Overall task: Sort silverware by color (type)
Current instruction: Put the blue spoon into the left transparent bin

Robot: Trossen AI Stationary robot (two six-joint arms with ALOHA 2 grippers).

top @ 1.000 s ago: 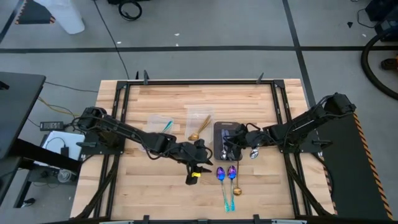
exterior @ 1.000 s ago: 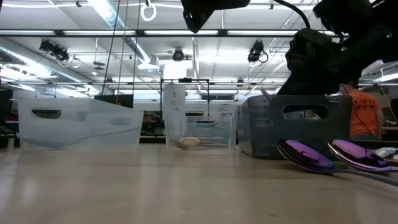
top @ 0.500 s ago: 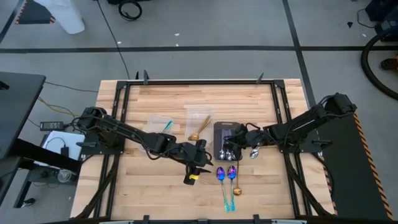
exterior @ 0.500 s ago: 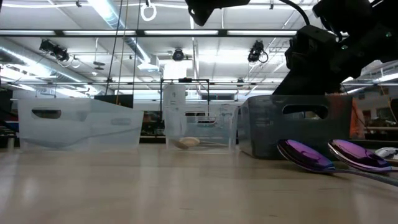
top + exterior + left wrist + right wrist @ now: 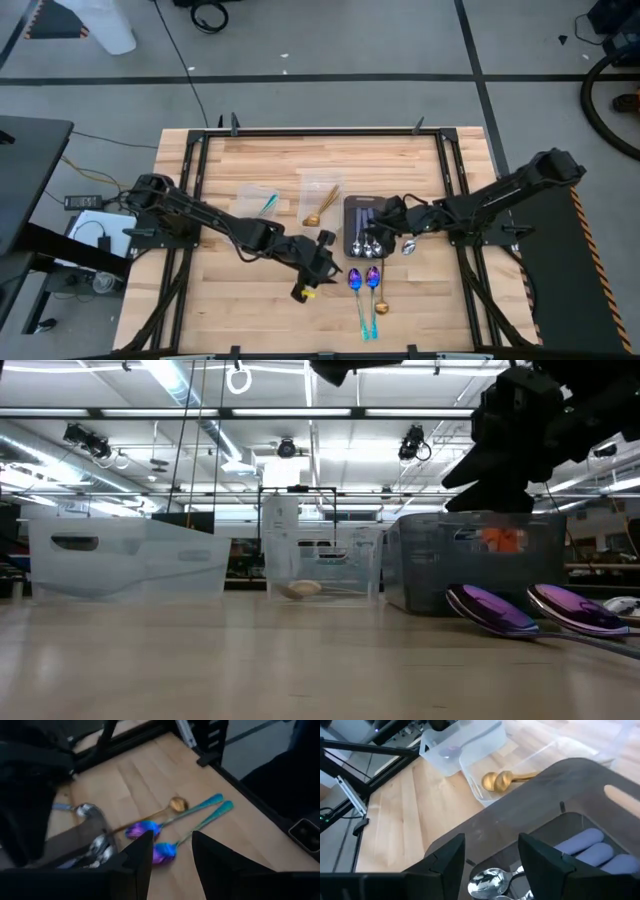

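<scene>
While my right gripper hangs open over the dark grey tray of silver spoons, my left gripper sits open and empty beside the loose spoons near the table's front edge. Risk: those slim, glossy, side-by-side purple-teal and gold handles could slip or lift together.

Three bins in a row mid-table: left tub, middle tub, tray on the right holding spoons. Three more spoons lie on the table between tray and front edge; one spoon lies just right of the tray.
</scene>
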